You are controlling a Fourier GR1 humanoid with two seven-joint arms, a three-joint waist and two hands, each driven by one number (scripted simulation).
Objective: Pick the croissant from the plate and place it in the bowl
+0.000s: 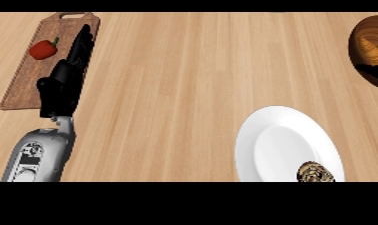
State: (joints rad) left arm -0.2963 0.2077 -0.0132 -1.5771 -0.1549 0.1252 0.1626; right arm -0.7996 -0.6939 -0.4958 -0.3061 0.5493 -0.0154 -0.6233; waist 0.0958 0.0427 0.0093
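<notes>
Croissant [316, 173] on plate [277, 141], far right of left hand [63, 86]; fingers [81, 44] straight, empty. Risk: long reach may nudge plate.

No legible text, label, brand, number or sign appears on any surface. The grey forearm [37, 154] at lower left carries small dark markings on its casing, but they cannot be read.

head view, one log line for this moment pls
left hand open, over cutting board | right fingertips just in view at bowl | croissant on plate | bowl far right
</notes>
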